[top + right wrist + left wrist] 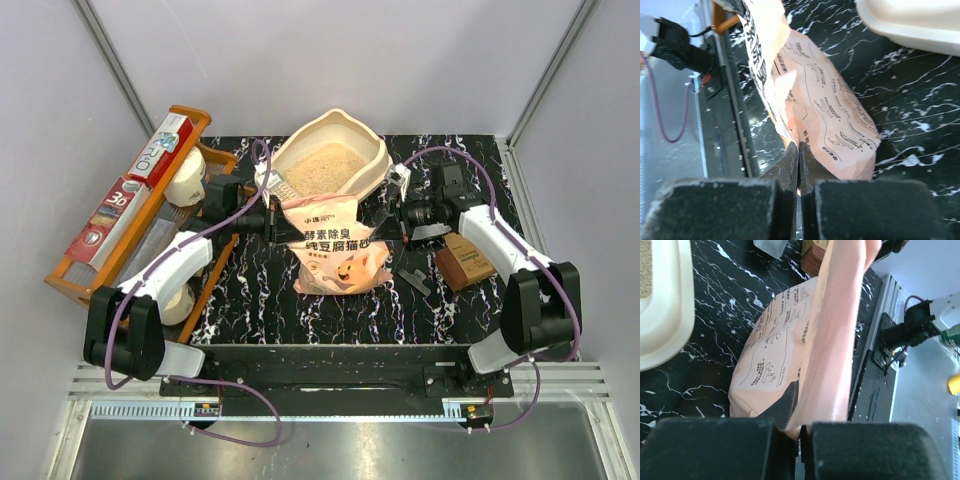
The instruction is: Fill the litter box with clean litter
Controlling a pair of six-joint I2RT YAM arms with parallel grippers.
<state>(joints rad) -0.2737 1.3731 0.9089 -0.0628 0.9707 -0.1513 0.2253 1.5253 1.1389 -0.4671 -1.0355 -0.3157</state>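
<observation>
- Two arms reach in from the near edge of the black marble-patterned table (250, 290), and both meet at a pink cat-litter bag (335, 250) standing upright mid-table.
- The left pincer (275, 222) is clamped on the bag's upper left edge. In its wrist view the pincer (797, 402) is closed to a slit on a pink fold, and the rest of the bag (775, 360) bulges beyond.
- The right pincer (385, 225) grips the upper right edge. In its wrist view the pincer (799, 155) pinches the bag's (825, 110) seam, with the fingertips partly buried in it.
- Whether the bag's mouth is open cannot be made out.
- A brown box (465, 262) lies to the right, half under the right arm.
- An orange wooden rack (72, 283) on the left holds wrap cartons (160, 148), partly behind the left arm.
- The cream litter box (375, 165) sits just behind the bag at the far end, its near rim hidden.
- Pale clean litter (325, 165) covers its floor.
</observation>
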